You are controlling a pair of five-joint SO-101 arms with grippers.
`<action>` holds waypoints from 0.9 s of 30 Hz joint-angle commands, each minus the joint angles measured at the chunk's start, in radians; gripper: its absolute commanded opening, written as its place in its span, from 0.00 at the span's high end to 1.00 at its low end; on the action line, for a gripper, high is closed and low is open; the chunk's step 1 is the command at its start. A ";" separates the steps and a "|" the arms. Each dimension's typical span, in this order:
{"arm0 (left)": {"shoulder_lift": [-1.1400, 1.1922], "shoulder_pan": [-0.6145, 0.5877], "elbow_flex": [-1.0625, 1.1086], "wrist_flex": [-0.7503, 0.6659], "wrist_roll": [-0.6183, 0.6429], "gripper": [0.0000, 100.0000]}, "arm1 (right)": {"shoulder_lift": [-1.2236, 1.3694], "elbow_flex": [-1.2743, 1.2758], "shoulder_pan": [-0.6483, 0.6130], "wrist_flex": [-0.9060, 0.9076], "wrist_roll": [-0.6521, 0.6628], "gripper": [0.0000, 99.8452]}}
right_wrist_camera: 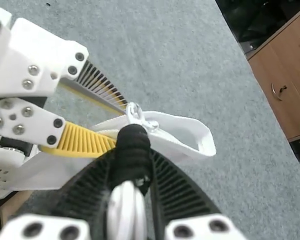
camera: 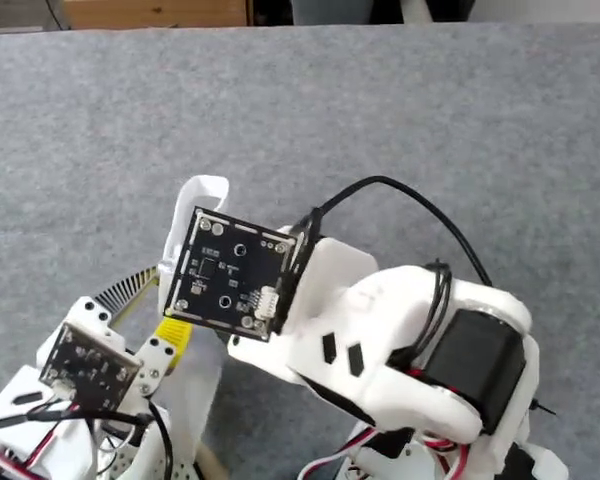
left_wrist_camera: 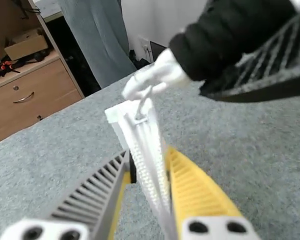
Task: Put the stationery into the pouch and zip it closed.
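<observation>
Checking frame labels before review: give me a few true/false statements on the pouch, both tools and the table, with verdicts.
1. The left tool has the white zippered fabric pouch between its yellow and grey ribbed fingers. True.
2. The pouch lies flat and untouched on the table. False: it is above the table, between the left tool's fingers.
3. The right tool is empty. False: a black ribbed cylinder sits between its black ribbed fingers.
4. The table has a grey carpet-like cover. True.
5. The metal zipper pull sits right by the right tool's tip. True.
</observation>
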 commanded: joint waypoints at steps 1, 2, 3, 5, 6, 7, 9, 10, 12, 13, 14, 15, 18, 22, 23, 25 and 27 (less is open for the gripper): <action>0.006 -0.008 -0.062 -0.002 -0.009 0.83 | -0.028 -0.002 -0.011 0.002 0.002 0.99; 0.006 -0.008 -0.062 -0.003 -0.009 0.81 | -0.028 -0.002 -0.011 0.002 0.002 0.99; 0.006 -0.008 -0.061 -0.003 -0.003 0.81 | -0.028 -0.002 -0.011 0.002 0.002 0.99; 0.006 -0.005 -0.054 -0.028 0.012 0.81 | -0.028 -0.002 -0.011 0.002 0.002 0.99; 0.006 -0.004 -0.053 -0.040 0.018 0.81 | -0.028 -0.002 -0.011 0.002 0.002 0.99; 0.008 -0.004 -0.051 -0.052 0.018 0.81 | -0.028 -0.002 -0.011 0.002 0.002 0.99; 0.008 -0.004 -0.051 -0.072 0.018 0.80 | -0.028 -0.002 -0.011 0.002 0.002 0.99; 0.008 -0.004 -0.051 -0.077 0.015 0.80 | -0.028 -0.002 -0.011 0.002 0.002 0.99; 0.008 -0.004 -0.041 -0.094 0.012 0.80 | -0.028 -0.002 -0.011 0.002 0.002 0.99; 0.008 -0.007 -0.030 -0.104 0.011 0.80 | -0.028 -0.002 -0.011 0.002 0.002 0.99; 0.008 -0.007 -0.019 -0.114 0.011 0.80 | -0.028 -0.002 -0.011 0.002 0.002 0.99; 0.008 -0.007 -0.013 -0.120 0.011 0.80 | -0.028 -0.002 -0.011 0.002 0.002 0.99; 0.008 -0.008 0.008 -0.140 0.011 0.80 | -0.028 -0.002 -0.011 0.002 0.002 0.99; 0.008 -0.008 0.039 -0.170 0.009 0.80 | -0.028 -0.002 -0.011 0.002 0.000 0.99; 0.008 -0.008 0.041 -0.180 0.009 0.80 | -0.028 -0.002 -0.011 0.002 0.000 0.99; 0.008 -0.008 0.039 -0.192 0.009 0.80 | -0.028 -0.002 -0.011 0.002 0.000 0.99; 0.008 -0.008 0.039 -0.192 0.009 0.81 | -0.028 -0.002 -0.012 0.002 0.000 0.99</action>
